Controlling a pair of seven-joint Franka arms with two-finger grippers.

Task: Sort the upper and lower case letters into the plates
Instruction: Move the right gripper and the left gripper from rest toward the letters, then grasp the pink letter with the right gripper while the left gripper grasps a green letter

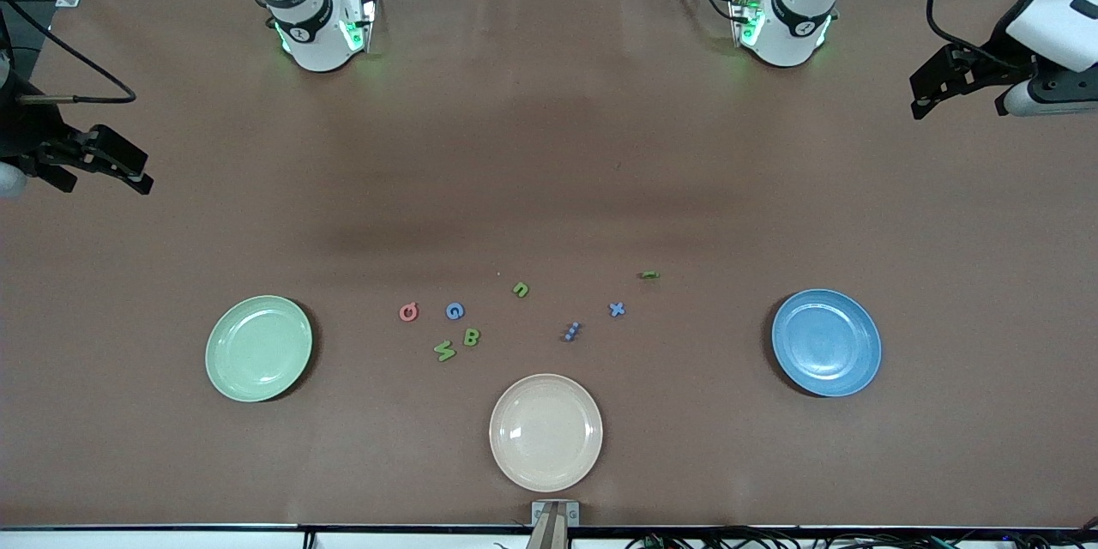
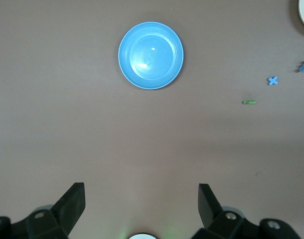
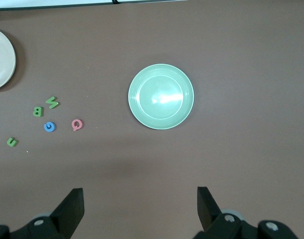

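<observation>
The mint green plate (image 1: 258, 348) lies toward the right arm's end, the blue plate (image 1: 826, 342) toward the left arm's end. Between them lie tiny letters: pink Q (image 1: 409, 311), blue G (image 1: 455, 310), green n (image 1: 521, 289), green B (image 1: 471, 336), green M (image 1: 444, 351), blue x (image 1: 617, 309), a blue piece (image 1: 572, 331) and a green piece (image 1: 649, 275). My left gripper (image 1: 956, 107) (image 2: 141, 191) hangs open and empty over bare table at its end. My right gripper (image 1: 107, 182) (image 3: 140, 195) hangs open and empty over the right arm's end.
A cream-beige plate (image 1: 545, 431) sits near the front edge, nearer to the camera than the letters. Brown cloth (image 1: 549, 146) covers the table. The two arm bases (image 1: 317, 34) (image 1: 785, 26) stand along the table's back edge.
</observation>
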